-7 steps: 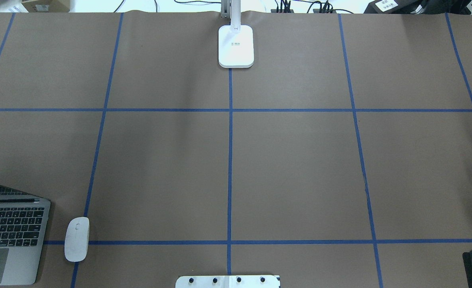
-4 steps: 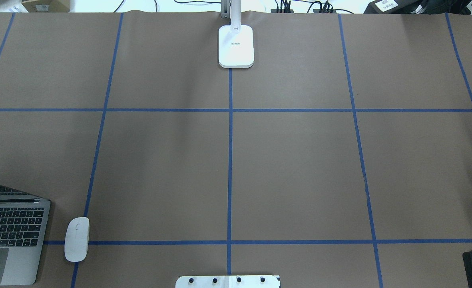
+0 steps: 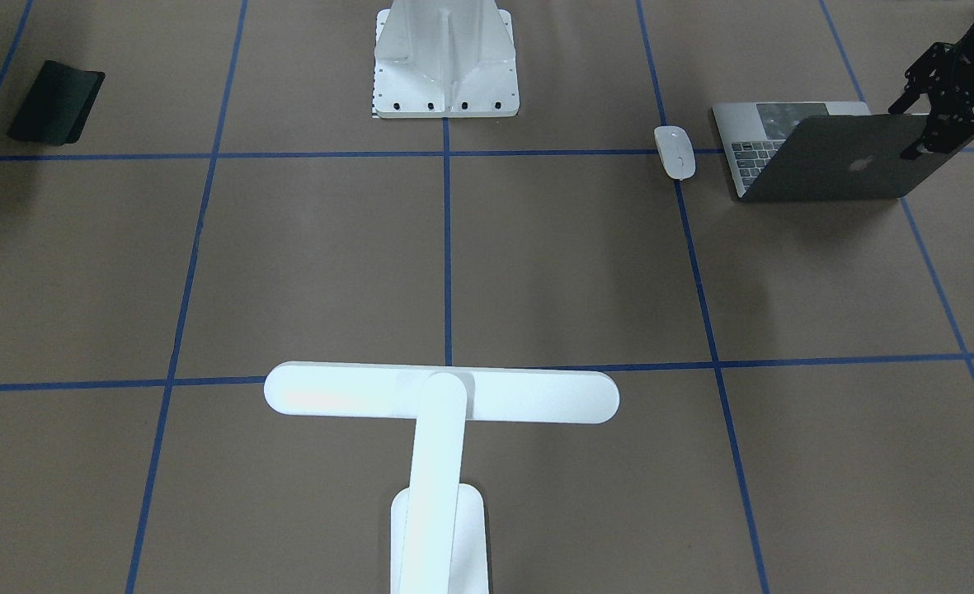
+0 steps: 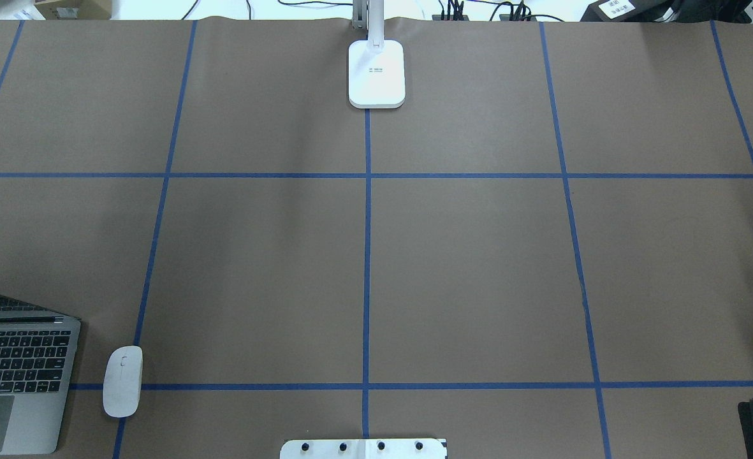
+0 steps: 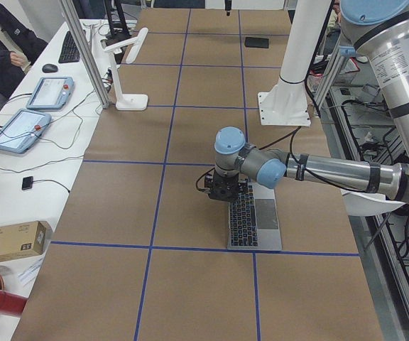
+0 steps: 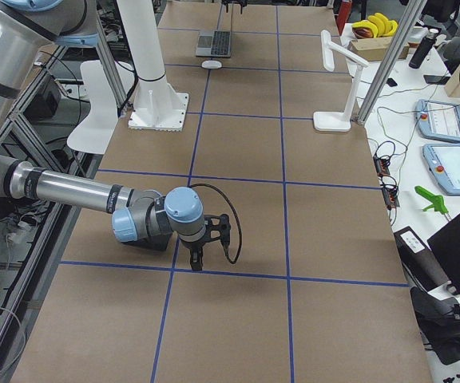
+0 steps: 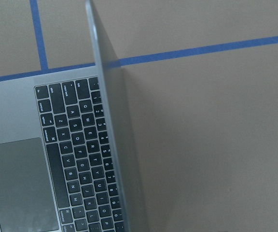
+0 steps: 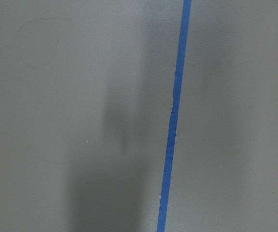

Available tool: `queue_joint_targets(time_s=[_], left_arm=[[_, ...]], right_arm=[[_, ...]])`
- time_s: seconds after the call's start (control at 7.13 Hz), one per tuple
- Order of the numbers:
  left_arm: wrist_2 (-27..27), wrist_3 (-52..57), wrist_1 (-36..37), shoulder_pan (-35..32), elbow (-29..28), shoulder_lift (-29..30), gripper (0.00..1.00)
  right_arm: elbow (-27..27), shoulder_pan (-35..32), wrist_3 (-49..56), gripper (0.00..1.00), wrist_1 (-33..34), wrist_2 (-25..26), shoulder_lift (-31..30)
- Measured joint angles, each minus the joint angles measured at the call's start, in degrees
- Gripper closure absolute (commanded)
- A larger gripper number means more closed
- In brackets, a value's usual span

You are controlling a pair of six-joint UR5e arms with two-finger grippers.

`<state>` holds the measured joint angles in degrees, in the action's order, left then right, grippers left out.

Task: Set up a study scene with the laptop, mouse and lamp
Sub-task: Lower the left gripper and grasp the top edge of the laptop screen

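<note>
The laptop (image 3: 833, 161) stands open at the table's near left corner, lid up, keyboard showing in the overhead view (image 4: 13, 376) and the left wrist view (image 7: 81, 159). The white mouse (image 3: 675, 152) lies just beside it, towards the table's middle (image 4: 122, 381). The white T-shaped lamp (image 3: 441, 396) stands at the middle of the far edge, its base (image 4: 377, 73) on the centre line. My left gripper (image 3: 907, 130) hovers at the lid's top outer corner, fingers spread. My right gripper (image 6: 196, 259) points down over bare table on the right; it is open.
The white bolted pedestal (image 3: 445, 66) stands at the near middle edge. A thin black pad (image 3: 56, 101) lies at the near right corner. Blue tape lines divide the brown table cover (image 4: 478, 274). Tablets and cables lie on the side table (image 5: 41, 106) beyond the far edge.
</note>
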<state>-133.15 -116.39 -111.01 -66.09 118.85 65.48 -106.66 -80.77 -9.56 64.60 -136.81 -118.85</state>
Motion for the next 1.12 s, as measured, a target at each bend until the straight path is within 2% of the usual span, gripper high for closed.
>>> queue_joint_targets(time_s=[0.14,0.42,0.56,0.7,1.12], left_arm=[[0.26,-0.04,0.0,0.14,-0.15,0.0,0.09],[0.46,-0.52,-0.02,0.8,-0.29,0.03,0.18],[0.66,-1.65,-0.06,1.85,-0.31,0.2,0.28],[0.93,-2.95,-0.08,2.91,-0.31,0.45,0.43],[1.13,-4.0,-0.03,3.73,-0.29,0.68,0.97]], right_arm=[[-0.02,0.0,0.03,0.0,0.0,-0.14,-0.06],[-0.03,0.0,0.06,0.0,-0.02,-0.23,-0.13],[-0.03,0.0,0.06,0.0,-0.06,-0.27,-0.14],[-0.03,0.0,0.05,0.0,-0.08,-0.29,-0.15],[-0.08,0.0,0.02,0.0,-0.07,-0.3,-0.15]])
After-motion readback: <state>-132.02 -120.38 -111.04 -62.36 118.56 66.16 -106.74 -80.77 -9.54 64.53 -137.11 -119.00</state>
